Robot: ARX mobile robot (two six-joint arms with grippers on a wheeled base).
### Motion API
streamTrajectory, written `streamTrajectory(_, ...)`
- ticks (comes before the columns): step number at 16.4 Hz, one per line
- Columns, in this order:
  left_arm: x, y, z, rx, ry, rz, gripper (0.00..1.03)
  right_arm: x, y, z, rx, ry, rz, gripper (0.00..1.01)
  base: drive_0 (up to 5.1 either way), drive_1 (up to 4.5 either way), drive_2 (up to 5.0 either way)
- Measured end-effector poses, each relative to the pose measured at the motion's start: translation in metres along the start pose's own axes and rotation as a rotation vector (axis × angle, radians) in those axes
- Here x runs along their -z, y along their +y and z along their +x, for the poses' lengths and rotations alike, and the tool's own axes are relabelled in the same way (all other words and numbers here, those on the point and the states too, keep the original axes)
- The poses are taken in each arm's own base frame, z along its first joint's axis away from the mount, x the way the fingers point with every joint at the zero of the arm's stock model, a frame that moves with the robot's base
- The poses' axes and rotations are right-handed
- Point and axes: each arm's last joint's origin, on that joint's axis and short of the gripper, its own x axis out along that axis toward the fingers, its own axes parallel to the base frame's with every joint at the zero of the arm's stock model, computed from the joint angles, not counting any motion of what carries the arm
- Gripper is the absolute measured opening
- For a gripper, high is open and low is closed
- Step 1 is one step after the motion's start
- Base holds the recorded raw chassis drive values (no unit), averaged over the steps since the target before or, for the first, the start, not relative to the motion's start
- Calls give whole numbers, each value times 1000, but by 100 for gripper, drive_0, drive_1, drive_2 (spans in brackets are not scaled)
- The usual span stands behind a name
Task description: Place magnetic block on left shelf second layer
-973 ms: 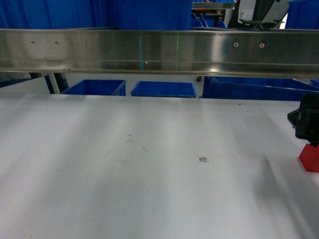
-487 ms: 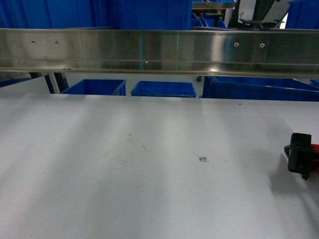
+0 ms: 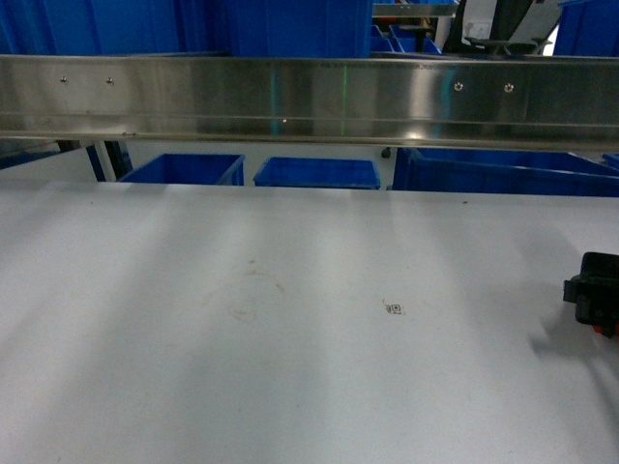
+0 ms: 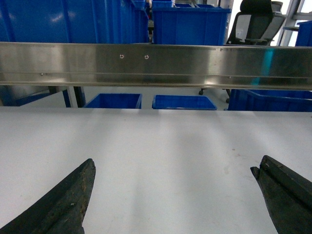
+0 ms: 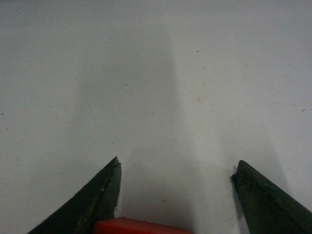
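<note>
The magnetic block (image 5: 141, 227) shows in the right wrist view as a red edge at the bottom, deep between the fingers and close against the left finger (image 5: 100, 195). My right gripper (image 5: 178, 164) is open around it, low over the white table. In the head view the right gripper (image 3: 595, 295) sits at the far right edge and covers the block except for a red sliver under it. My left gripper (image 4: 173, 165) is open with nothing between its fingers, held over bare tabletop. The left shelf second layer is out of view.
A steel rail (image 3: 309, 101) runs across the far side of the white table (image 3: 290, 338). Blue crates (image 3: 317, 174) stand on the floor behind it, more are stacked higher up, and an office chair (image 4: 256, 19) is at the back right.
The right gripper has dropped from just above the red block to table level around it. The block, plainly seen a second ago, is now almost covered in the head view.
</note>
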Motion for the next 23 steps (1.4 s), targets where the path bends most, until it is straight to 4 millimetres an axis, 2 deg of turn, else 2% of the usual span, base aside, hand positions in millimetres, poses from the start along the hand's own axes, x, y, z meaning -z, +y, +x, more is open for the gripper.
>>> streamTrajectory(5,0,0,0,0,0,0,98,3,0,-1,-11,-15,0,33,0,0,0)
streamTrajectory(7,0,0,0,0,0,0,98,5,1,-7,-36,-15,-2,33,0,0,0)
streamTrajectory(8,0,0,0,0,1,0,98,7,5,-17,-53,6,-1,33,0,0,0)
streamTrajectory(10,0,0,0,0,0,0,98,5,9,-46,-69,4,7,33,0,0,0)
streamTrajectory(12,0,0,0,0,0,0,98,-13,13,-91,-73,-88,19,33,0,0,0)
streamTrajectory(13,0,0,0,0,0,0,98,-17,12,-120,-72,-126,27,33,0,0,0)
streamTrajectory(16,0,0,0,0,0,0,98,-19,7,-183,-71,-196,43,33,0,0,0)
streamTrajectory(18,0,0,0,0,0,0,98,-25,5,-225,-97,-302,53,33,0,0,0)
streamTrajectory(20,0,0,0,0,0,0,98,-30,8,-251,-126,-400,35,33,0,0,0)
streamTrajectory(23,0,0,0,0,0,0,98,-31,8,-251,-122,-417,-72,33,0,0,0)
